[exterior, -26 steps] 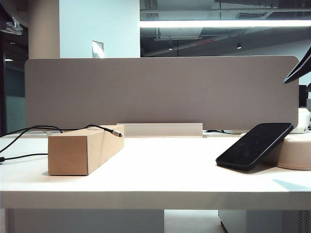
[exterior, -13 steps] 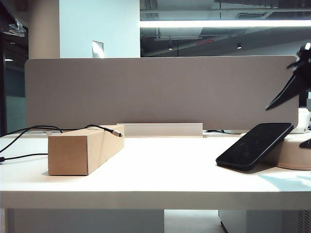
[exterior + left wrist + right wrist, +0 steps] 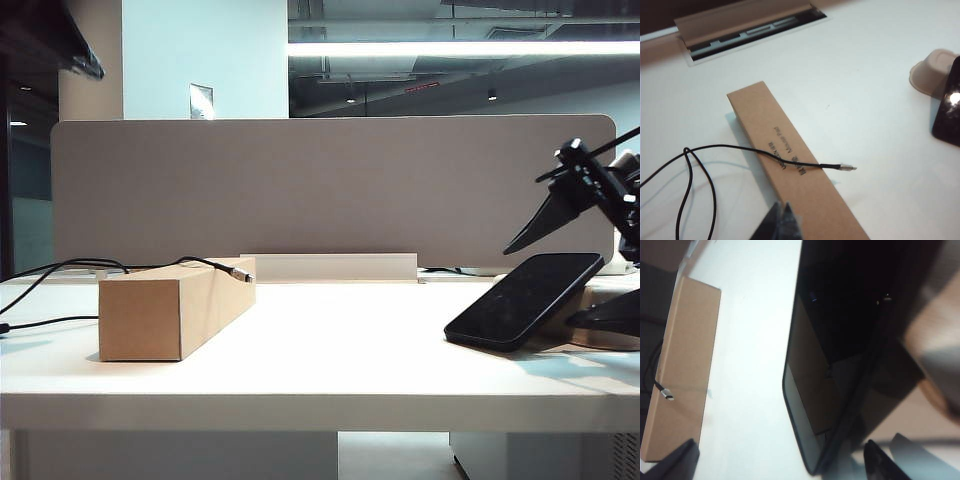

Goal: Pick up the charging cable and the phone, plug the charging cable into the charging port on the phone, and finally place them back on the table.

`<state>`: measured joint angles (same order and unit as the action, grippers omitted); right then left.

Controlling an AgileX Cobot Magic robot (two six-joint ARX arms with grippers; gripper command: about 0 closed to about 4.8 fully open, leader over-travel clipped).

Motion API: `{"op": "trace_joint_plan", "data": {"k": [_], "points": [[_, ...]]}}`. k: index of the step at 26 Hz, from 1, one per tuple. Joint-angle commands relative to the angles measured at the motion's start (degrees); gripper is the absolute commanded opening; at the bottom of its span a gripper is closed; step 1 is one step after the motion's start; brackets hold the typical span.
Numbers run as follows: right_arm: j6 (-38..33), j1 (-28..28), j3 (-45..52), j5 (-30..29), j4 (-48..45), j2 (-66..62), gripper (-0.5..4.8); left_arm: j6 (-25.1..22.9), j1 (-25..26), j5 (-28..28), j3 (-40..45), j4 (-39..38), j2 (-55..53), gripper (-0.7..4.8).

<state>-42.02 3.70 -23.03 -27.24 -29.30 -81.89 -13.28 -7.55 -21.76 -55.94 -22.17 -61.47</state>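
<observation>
The black phone [image 3: 525, 300] leans screen-up against a beige pulp tray [image 3: 932, 75] at the table's [image 3: 330, 370] right. My right gripper [image 3: 540, 287] stands open, one finger above the phone's raised end and one beside its underside, touching nothing. In the right wrist view the phone's [image 3: 840, 365] lower corner lies between the spread fingertips [image 3: 880, 460]. The charging cable [image 3: 740, 147] drapes over a cardboard box [image 3: 175, 305], its silver plug [image 3: 243, 273] jutting past the box's side. My left gripper [image 3: 781, 207] is shut and empty, hovering above the box's near end. The charging port is hidden.
A grey fabric divider [image 3: 330, 190] closes off the back of the table, with a cable slot [image 3: 750, 30] in front of it. The cable's slack loops [image 3: 50, 270] off the left edge. A dark part of the left arm [image 3: 55, 40] fills the exterior view's upper left corner.
My right gripper has come down from the upper right corner to the phone's raised end, still open. The left arm's dark shape has entered at upper left. Phone, box and cable have not moved.
</observation>
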Motion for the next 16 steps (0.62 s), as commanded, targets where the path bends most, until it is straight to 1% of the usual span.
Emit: {"op": "trace_joint_plan", "data": {"k": [1,4,8,11,14,16], "points": [[0.07,-0.11,-1.57,0.35,-0.98,-1.9,4.59,-0.44,-0.33,0.07,-1.49,-1.6,-1.25,-0.05],[0.26,-0.11,-2.51,1.27,-1.25,-4.17,4.59,-0.83,-0.33,0.02,-1.9,-1.31,-1.84,-0.05],[0.24,-0.09,-4.04,1.55,-1.4,-7.8,4.59,-5.46,-1.44,0.66,-1.9,-1.42,-1.9,-0.05],[0.22,-0.04,-5.46,1.4,-1.44,-9.97,4.59,-6.6,-2.1,3.15,-1.9,-1.4,-2.03,-0.06],[0.22,0.46,-6.56,1.46,-1.51,-10.95,4.59,-6.69,-2.54,2.69,-1.92,-0.9,-3.15,-0.06],[0.22,0.92,-6.6,1.62,-2.71,-11.15,4.59,-6.73,-3.8,2.67,-1.92,-0.87,-5.49,-0.06]]}}
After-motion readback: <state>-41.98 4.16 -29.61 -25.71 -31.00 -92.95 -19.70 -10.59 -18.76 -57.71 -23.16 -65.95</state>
